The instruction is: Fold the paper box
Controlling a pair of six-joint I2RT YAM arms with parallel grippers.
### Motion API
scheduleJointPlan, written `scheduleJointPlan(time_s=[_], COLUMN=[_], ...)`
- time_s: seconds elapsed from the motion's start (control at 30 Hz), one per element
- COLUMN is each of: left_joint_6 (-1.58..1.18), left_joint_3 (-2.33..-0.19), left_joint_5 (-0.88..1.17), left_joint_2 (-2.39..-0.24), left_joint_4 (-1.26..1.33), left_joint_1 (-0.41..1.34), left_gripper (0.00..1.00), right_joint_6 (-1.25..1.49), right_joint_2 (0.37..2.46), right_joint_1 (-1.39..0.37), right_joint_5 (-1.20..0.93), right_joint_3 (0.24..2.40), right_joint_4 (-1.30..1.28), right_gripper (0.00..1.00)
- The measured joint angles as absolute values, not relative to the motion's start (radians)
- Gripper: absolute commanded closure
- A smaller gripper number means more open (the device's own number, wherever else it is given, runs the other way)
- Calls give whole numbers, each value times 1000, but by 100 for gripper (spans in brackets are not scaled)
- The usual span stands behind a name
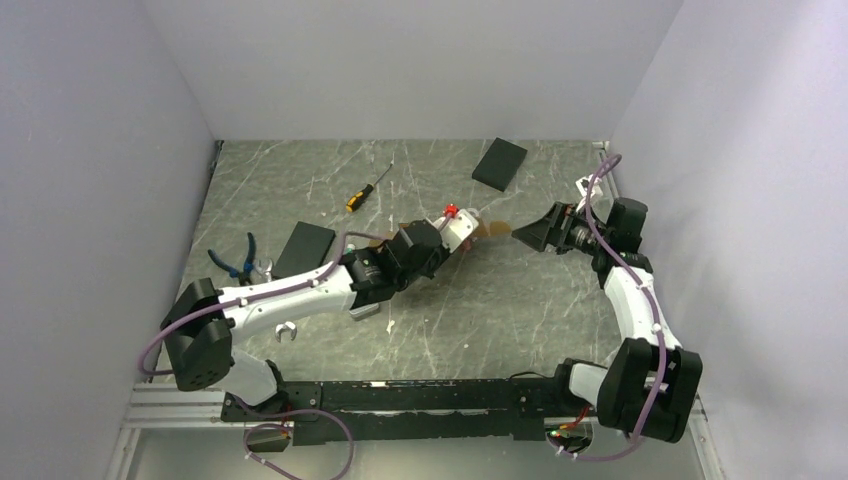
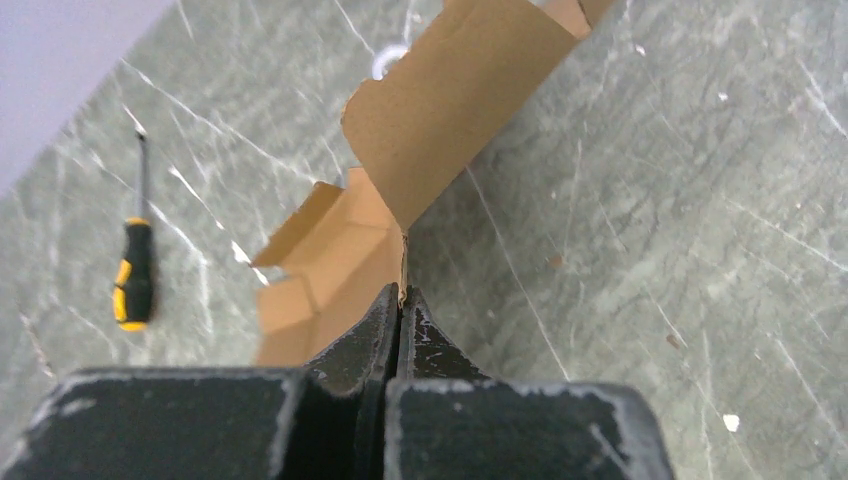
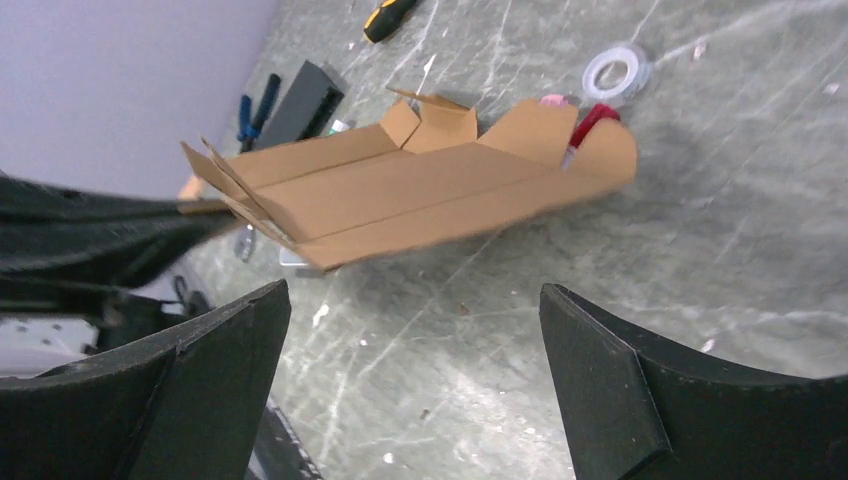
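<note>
**Pincer hold on a thin edge: the sheet may slip or bend wrong**

Our left pincer (image 2: 402, 295) is pressed tight on one thin edge of the paper box (image 2: 450, 110). The box is not yet folded: it is a creased brown sheet with a few flaps half raised. From this hold it reaches out over the middle of the table (image 3: 700, 200), toward our right pincer (image 3: 415, 288). We think it is lifted, but we cannot tell if the far end touches.

The right pincer is wide and holds nothing. It faces the long side of the sheet and is apart from it.

We see three dangers:
- The hold is small and the sheet is long, so a push from the right could pull the edge out or tear it.
- If we close on the wrong panel, the cardboard may bend away from its creases.
- If the sheet drops, it may land on the tape roll (image 3: 617, 72) near its far end.
</note>
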State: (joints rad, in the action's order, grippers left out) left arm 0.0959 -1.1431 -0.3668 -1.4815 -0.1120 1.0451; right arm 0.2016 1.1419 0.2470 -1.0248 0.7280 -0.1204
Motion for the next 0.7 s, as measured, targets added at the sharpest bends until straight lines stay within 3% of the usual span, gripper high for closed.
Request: scheduleJointPlan(time_s=[0.4, 0.7], left_joint_6=[-128, -197], left_joint_3=[-989, -974], left_joint_5=[-373, -368], left_joint_2=[-1484, -1489], left_joint_4=[-21, 32], left_joint_1=[1088, 1093], left_gripper=[100, 100], right_joint_6=[619, 808], right_joint_2=[1218, 1402], right_joint_1=[247, 187], right_joint_5=[-849, -839], right_joint_3=[646, 610], right_joint_4=[6, 86], right_gripper=[0, 0])
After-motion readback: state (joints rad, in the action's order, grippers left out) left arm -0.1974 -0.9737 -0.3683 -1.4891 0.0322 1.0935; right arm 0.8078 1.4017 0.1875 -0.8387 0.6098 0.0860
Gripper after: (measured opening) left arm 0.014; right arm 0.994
